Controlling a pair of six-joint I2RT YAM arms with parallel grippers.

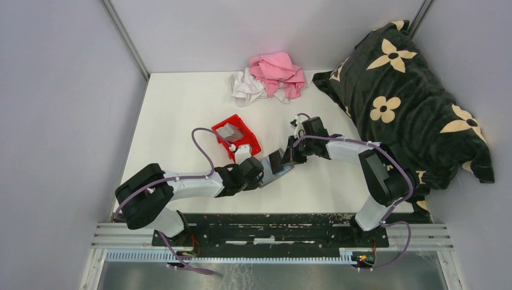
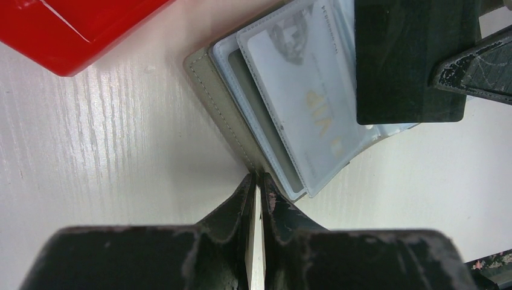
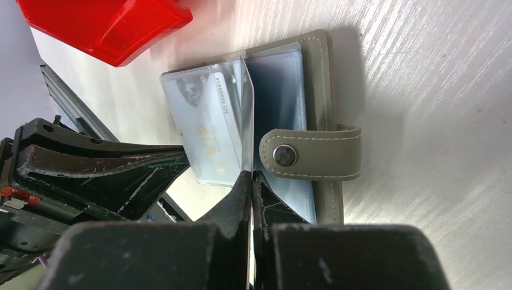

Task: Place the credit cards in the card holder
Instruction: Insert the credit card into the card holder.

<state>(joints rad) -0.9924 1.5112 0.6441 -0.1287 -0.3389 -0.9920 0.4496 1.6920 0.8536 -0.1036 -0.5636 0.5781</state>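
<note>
The card holder (image 3: 324, 78) lies open mid-frame on the bench (image 2: 90, 151) and looks soft and floppy, so the left fingers (image 2: 234, 208) pinch its cover edge and the right fingers (image 3: 232, 202) pinch one thin, slippery page (image 3: 244, 109).

I work on a white table (image 1: 181, 109) whose faint wood grain shines under soft, even light. Plain grey walls (image 1: 272, 30) close me in at nine, twelve and three o'clock, with metal posts (image 1: 127, 39) in both far corners. A black pillow (image 1: 404, 103) with cream flowers fills two o'clock. Pink and white cloths (image 1: 275, 75) lie crumpled at twelve. A metal rail (image 1: 432, 234) runs along six.
</note>
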